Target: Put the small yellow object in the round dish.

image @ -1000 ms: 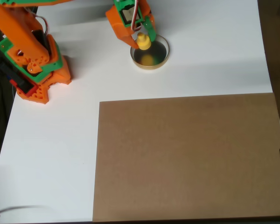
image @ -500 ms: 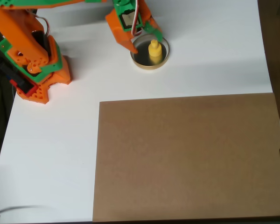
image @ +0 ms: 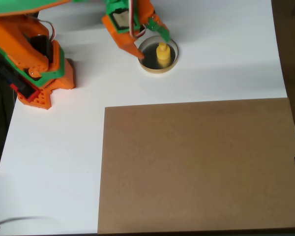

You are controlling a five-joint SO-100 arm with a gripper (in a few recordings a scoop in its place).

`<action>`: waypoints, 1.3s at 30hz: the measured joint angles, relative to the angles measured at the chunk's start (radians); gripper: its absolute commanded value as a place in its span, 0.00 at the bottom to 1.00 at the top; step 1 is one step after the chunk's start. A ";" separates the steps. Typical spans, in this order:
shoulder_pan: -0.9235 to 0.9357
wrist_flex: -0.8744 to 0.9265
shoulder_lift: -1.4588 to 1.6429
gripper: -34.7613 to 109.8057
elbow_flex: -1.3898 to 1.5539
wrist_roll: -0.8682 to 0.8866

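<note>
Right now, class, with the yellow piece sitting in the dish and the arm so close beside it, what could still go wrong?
1. The open gripper has its fingers at the round dish rim; a careless retreat might nudge the dish.
2. The small yellow object stands upright on a glossy surface, so a bump could topple it.

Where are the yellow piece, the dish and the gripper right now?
small yellow object (image: 162,54), overhead view: on its yellow body, standing inside the dish.
round dish (image: 148,68), overhead view: on the pale rim, lower left.
gripper (image: 153,45), overhead view: midway between its open fingers, at the dish's left edge.
</note>
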 measured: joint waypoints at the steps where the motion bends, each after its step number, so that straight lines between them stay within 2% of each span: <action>1: 0.037 0.000 0.002 0.41 0.000 -0.021; 9: 0.387 -0.052 0.002 0.41 0.000 -0.155; 17: 0.672 -0.150 0.002 0.41 0.038 -0.173; 39: 1.186 -0.362 0.135 0.41 0.187 0.015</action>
